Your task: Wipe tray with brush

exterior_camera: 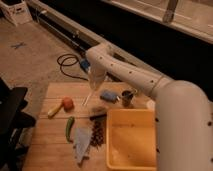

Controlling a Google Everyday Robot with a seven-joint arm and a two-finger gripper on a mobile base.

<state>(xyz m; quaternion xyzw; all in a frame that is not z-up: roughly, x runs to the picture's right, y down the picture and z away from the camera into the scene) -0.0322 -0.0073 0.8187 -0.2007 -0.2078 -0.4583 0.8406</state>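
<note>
OK, biggest first: the white arm (135, 75) fills the pic's right side, bends & stretches out over the wooden table (45, 150). Next the tray (114, 145), a yellow-orange tub, sits on the table at the pic's lower right. Then the gripper (94, 82), pointing down over the table's far part, well apart from the tray. Smallest: the brush (87, 98), a slim white stick directly under the gripper.

Key relation, as we read it: the brush's long axis runs from the gripper tips down & toward the pic's lower left, tilted, not lying flat. Its top end meets the tips; its low end is near the boards, betw. the red-orange veg (67, 103) & the blue item (108, 95). The tray lies the other way, toward the pic's lower right, past a short dark block (98, 113). So the coming move prob. has to swing the stick over that block & across the tray's wall.

Gripper: fingers are together. Whether they pinch the brush or just sit above it, we can't tell.
</note>
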